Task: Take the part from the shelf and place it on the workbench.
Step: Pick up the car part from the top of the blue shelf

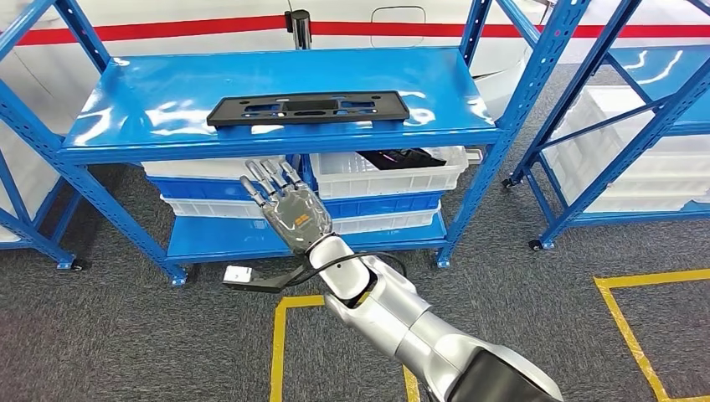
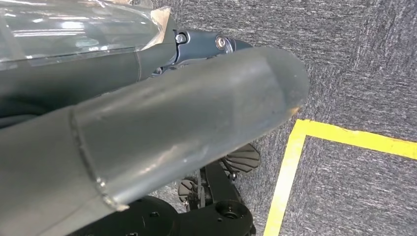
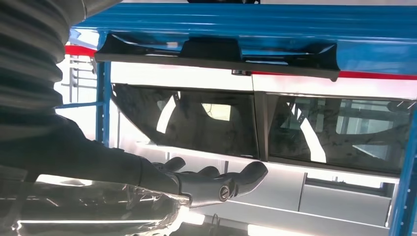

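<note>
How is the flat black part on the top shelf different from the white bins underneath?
The black part is thin, flat and full of holes; the white bins are deep, boxy containers. The part lies alone in the open on the top shelf; the bins are stacked lower down. Both sit in the same blue rack.

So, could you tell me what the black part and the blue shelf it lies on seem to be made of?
The black part looks like moulded plastic: matte, dull surface, with cut-out slots and a thin raised rim; coated metal cannot be ruled out. The blue shelf appears to be painted sheet steel: glossy, with bright reflections, carried on perforated uprights.
</note>
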Controlling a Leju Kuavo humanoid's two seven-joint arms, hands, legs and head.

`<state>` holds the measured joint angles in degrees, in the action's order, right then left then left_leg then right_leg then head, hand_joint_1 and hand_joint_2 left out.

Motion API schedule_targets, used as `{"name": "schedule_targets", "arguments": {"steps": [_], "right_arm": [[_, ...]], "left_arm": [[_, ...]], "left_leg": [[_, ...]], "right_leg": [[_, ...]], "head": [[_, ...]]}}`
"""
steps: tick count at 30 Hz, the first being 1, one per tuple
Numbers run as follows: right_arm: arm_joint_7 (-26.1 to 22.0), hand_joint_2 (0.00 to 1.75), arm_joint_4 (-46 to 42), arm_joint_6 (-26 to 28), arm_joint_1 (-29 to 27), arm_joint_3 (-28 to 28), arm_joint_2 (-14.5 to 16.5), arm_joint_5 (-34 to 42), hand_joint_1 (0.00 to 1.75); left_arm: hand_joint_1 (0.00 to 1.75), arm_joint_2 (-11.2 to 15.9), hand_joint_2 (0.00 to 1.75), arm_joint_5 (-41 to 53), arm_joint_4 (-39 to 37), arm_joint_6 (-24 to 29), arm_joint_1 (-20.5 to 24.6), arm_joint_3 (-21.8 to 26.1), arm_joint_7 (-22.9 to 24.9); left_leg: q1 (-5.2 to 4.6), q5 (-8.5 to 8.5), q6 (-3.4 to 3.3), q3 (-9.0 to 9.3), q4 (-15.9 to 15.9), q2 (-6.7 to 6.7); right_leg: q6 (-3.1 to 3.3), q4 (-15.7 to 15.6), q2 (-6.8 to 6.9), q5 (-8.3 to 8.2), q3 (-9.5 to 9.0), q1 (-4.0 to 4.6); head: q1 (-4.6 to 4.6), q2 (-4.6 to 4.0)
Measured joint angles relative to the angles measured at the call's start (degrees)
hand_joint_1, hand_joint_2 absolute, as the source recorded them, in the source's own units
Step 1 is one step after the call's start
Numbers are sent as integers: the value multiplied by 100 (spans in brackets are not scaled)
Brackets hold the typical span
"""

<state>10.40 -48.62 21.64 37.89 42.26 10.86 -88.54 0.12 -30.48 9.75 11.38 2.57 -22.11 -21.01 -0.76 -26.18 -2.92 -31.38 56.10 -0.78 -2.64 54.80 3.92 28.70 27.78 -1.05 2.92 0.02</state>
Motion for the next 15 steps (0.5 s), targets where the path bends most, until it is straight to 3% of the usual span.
{"name": "schedule_targets", "arguments": {"steps": [2, 5, 6, 7, 8, 10, 12, 15], "right_arm": [[1, 175, -9, -1, -2, -2, 17, 0, 0], [5, 175, -13, -5, -69, -3, -16, 0, 0], [7, 175, -13, -7, -100, -3, -31, 0, 0], [9, 175, -13, -7, -123, -3, -40, 0, 0], [9, 175, -13, -7, -135, -4, -45, 0, 0], [9, 175, -12, -7, -138, -5, -49, 0, 0], [10, 175, -12, -9, -140, -5, -50, 0, 0], [13, 175, -20, -11, -136, -6, -42, 0, 0]], "left_arm": [[0, -3, 0, 5, 0, -1, 5, -10, 8], [0, -4, 0, 10, 0, -2, 17, -19, 12], [0, -4, 0, 10, 0, -2, 14, -19, 13], [0, -5, 0, 10, 0, -2, 11, -20, 13], [0, -7, 0, 10, 0, -3, 9, -21, 14], [0, -14, 0, 10, -2, -4, 10, -22, 14], [0, -17, 0, 10, -5, -4, 10, -23, 14], [0, -9, 0, 10, -8, -3, 0, -23, 16]], "left_leg": [[43, 29, -45, 36, -55, 23], [57, 21, -80, 50, -65, 86], [55, 8, -78, 61, -63, 117], [54, -7, -68, 80, -60, 150], [54, -28, -51, 110, -58, 179], [43, -93, 3, 169, -40, 232], [32, -156, 70, 178, -17, 261], [67, -219, 173, 177, -4, 260]], "right_leg": [[16, 348, -136, 150, 177, 5], [87, 1605, -335, 543, 916, 1], [77, 1839, -352, 560, 1099, 4], [47, 1837, -361, 473, 1168, 8], [8, 1588, -365, 287, 1113, 10], [-38, 739, -371, -176, 808, 13], [32, 236, -376, -401, 622, 22], [190, 195, -380, -378, 599, 32]], "head": [[1, -1], [3, -1], [2, -1], [2, -1], [2, -1], [3, -1], [1, -1], [1, 0]]}}
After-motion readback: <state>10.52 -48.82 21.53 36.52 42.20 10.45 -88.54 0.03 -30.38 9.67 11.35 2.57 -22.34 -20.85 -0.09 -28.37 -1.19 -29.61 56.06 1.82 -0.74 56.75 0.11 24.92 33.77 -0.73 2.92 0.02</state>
